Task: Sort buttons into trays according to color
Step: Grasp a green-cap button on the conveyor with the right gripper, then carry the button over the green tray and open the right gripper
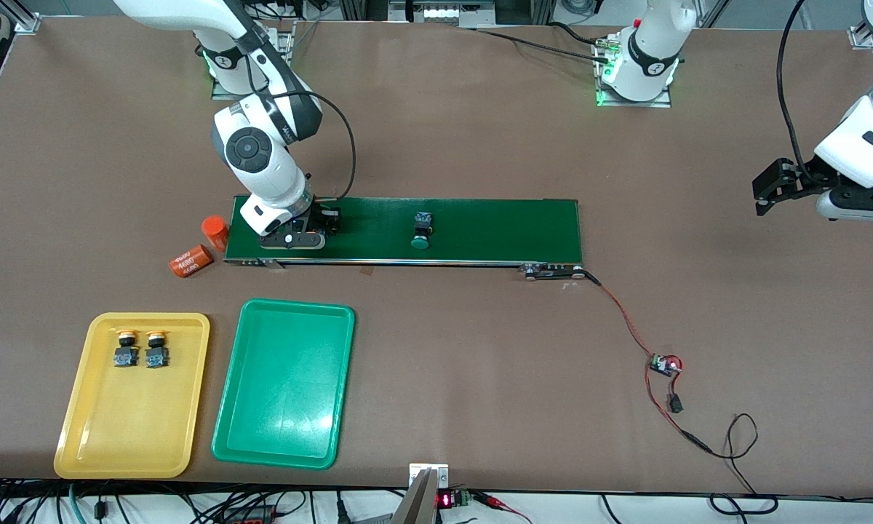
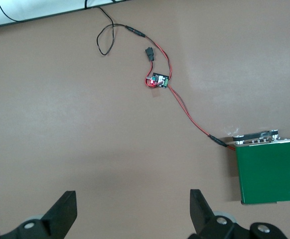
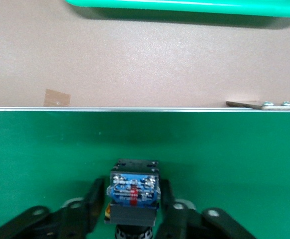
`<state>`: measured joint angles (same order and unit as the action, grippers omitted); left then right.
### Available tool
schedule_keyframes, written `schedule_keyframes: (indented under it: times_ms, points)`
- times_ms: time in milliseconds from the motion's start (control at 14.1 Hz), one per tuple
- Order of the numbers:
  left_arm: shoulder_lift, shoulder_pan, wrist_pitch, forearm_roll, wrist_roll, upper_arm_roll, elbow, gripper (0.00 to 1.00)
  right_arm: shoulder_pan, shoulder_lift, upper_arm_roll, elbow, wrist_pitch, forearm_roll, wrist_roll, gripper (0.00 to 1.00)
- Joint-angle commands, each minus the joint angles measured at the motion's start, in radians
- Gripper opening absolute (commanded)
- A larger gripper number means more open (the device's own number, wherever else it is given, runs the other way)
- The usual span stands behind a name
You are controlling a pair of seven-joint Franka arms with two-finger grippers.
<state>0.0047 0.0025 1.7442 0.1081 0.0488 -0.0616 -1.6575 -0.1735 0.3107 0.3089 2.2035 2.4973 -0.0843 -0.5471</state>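
My right gripper (image 1: 325, 222) is down on the dark-green belt (image 1: 495, 225) at the right arm's end. In the right wrist view its fingers (image 3: 97, 199) press both sides of a button (image 3: 133, 186) with a black-and-blue body; the cap is hidden. A green-capped button (image 1: 422, 231) lies mid-belt. Two yellow-capped buttons (image 1: 126, 349) (image 1: 156, 349) sit in the yellow tray (image 1: 80, 437). The green tray (image 1: 284, 407) beside it holds nothing. My left gripper (image 1: 767, 193) waits open over bare table at the left arm's end, its fingers (image 2: 65, 209) wide apart.
Two orange cylinders (image 1: 215, 231) (image 1: 191, 261) stand and lie just off the belt's end by the right gripper. A red-and-black wire runs from the belt's other end to a small circuit board (image 1: 662, 364), also in the left wrist view (image 2: 159, 80).
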Motion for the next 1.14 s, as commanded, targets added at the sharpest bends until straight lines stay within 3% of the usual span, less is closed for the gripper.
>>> schedule_keyframes:
  times_ms: [0,142,284,497,851,1064]
  points:
    - [-0.040,0.007,-0.015,0.012,-0.017,-0.009,-0.033,1.00,-0.006,-0.007,-0.025,-0.018,0.003,-0.017,-0.004,0.00]
    - [-0.040,0.007,-0.018,0.012,-0.020,-0.009,-0.031,1.00,-0.003,-0.024,-0.051,-0.062,-0.037,-0.019,0.007,0.00]
    - [-0.040,0.007,-0.025,0.012,-0.021,-0.009,-0.030,1.00,-0.001,-0.024,-0.083,-0.172,-0.150,-0.019,0.033,0.00]
    - [-0.040,0.007,-0.025,0.012,-0.029,-0.009,-0.028,1.00,0.008,0.011,-0.171,-0.324,-0.218,-0.017,0.169,0.00]
    - [-0.040,0.007,-0.026,0.012,-0.033,-0.009,-0.027,1.00,0.020,0.279,-0.188,-0.635,-0.192,-0.012,0.217,0.00]
    - [-0.040,0.007,-0.037,0.012,-0.033,-0.009,-0.025,1.00,0.019,0.408,-0.189,-0.696,-0.024,-0.017,0.225,0.00]
